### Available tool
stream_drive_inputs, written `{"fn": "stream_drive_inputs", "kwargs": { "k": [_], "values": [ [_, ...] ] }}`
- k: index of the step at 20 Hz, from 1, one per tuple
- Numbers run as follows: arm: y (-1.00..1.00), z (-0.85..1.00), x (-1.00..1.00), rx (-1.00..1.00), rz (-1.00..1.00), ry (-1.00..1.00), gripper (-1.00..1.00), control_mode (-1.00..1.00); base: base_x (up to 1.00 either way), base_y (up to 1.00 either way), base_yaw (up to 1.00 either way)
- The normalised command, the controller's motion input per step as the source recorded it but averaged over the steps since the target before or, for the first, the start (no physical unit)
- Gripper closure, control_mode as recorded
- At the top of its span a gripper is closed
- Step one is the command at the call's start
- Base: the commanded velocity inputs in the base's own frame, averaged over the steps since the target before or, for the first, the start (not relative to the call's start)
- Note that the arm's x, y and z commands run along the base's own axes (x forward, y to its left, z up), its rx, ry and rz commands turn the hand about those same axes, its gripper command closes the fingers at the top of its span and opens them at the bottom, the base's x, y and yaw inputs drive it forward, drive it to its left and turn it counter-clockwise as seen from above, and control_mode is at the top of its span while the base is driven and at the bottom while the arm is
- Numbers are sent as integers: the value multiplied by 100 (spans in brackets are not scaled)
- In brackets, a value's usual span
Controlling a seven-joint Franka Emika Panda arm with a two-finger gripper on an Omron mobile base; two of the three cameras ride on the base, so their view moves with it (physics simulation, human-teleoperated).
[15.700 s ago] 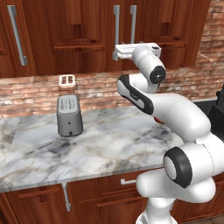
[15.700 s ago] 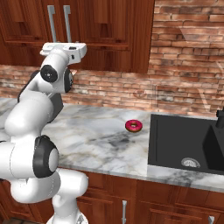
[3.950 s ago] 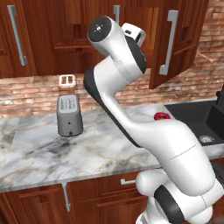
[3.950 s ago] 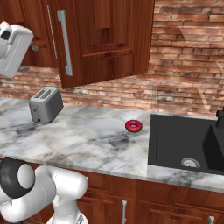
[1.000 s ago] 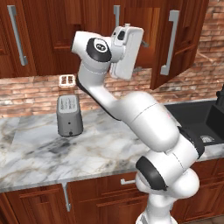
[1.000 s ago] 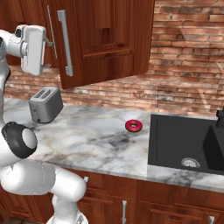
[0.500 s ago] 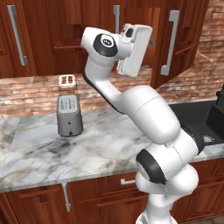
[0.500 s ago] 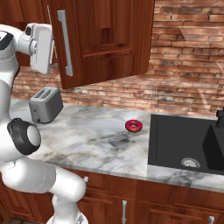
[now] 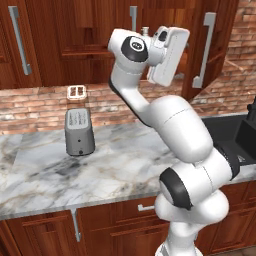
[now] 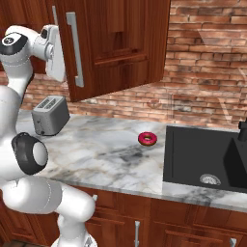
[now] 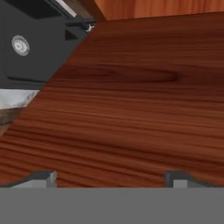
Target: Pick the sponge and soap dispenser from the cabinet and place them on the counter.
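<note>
My hand (image 9: pixel 169 54) is raised high in front of the cabinet (image 9: pixel 100 45), beside its swung-open door (image 9: pixel 210 45). The right base view shows the hand (image 10: pixel 55 50) just left of that door's grey bar handle (image 10: pixel 75 48). My gripper (image 11: pixel 111 178) is open, its two fingertips (image 11: pixel 43 177) far apart with nothing between them. A reddish wooden cabinet surface (image 11: pixel 140 100) lies close in front of the gripper. The marble counter (image 9: pixel 120 160) stretches below. The sponge is hidden from all views; only the top of the soap dispenser's pump shows, above my hand in the left base view.
A grey toaster (image 9: pixel 79 131) stands on the counter to the left, against the brick wall. A red doughnut (image 10: pixel 147 139) lies near the black sink (image 10: pixel 202 159), which also appears far below in the hand view (image 11: pixel 30 43). The open door juts out over the counter.
The hand has swung to the right and turned towards the open cabinet. Its fingers stay wide apart.
</note>
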Motion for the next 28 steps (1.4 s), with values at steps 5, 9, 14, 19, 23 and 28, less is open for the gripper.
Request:
{"fn": "stream_drive_inputs", "kwargs": {
  "k": [5, 9, 14, 19, 23, 28],
  "values": [
    [-65, 0, -36, 0, -3, -7, -100, -100, 0, 0, 0],
    [-78, 0, -39, 0, 0, -8, -100, -100, 0, 0, 0],
    [-67, 0, -33, 1, 0, -7, -100, -100, 0, 0, 0],
    [-66, 0, -27, 2, 0, -6, -100, -100, 0, 0, 0],
    [-69, 0, -22, 3, 0, -6, -100, -100, 0, 0, 0],
    [-62, 0, -9, 5, 0, -4, -100, -100, 0, 0, 0]
  ]
}}
